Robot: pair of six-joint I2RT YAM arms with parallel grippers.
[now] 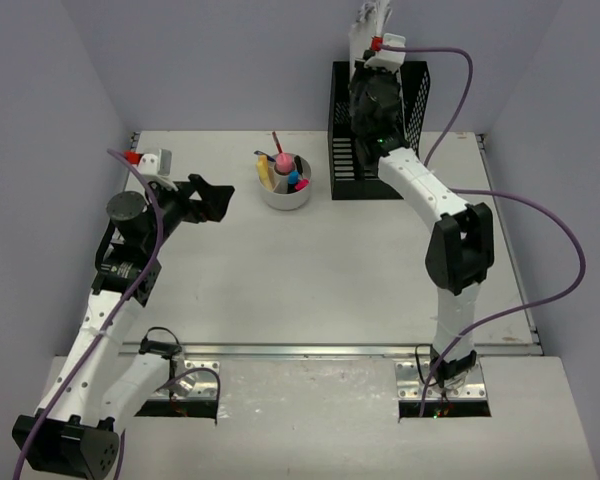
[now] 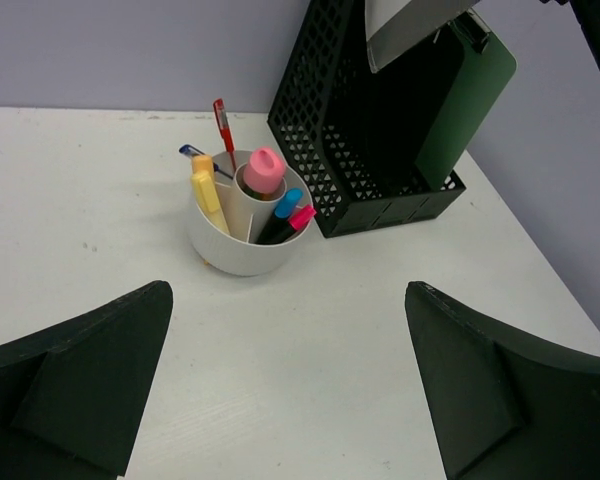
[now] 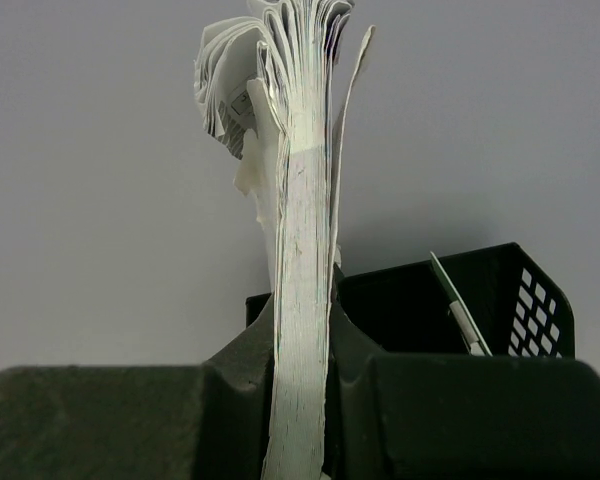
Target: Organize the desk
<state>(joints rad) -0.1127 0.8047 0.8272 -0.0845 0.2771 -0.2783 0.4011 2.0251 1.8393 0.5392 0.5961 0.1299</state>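
The white desk [image 1: 310,270] carries a black mesh file rack [image 1: 412,110] at the back right and a round white cup [image 1: 285,192] of pens and markers beside it. My right gripper [image 1: 372,70] is raised above the rack and shut on a thick white book [image 3: 302,200], held edge-on and upright between the fingers [image 3: 240,370]. The book's top shows in the top view [image 1: 372,18]. A green clipboard [image 2: 475,110] stands in the rack [image 2: 310,140]. My left gripper [image 1: 212,198] is open and empty over the desk's left part, facing the cup [image 2: 242,245].
A silver rail [image 1: 310,350] runs along the desk's near edge. Grey walls close in the back and both sides. The rack's rim [image 3: 500,300] and the clipboard's edge [image 3: 458,305] show behind the right fingers.
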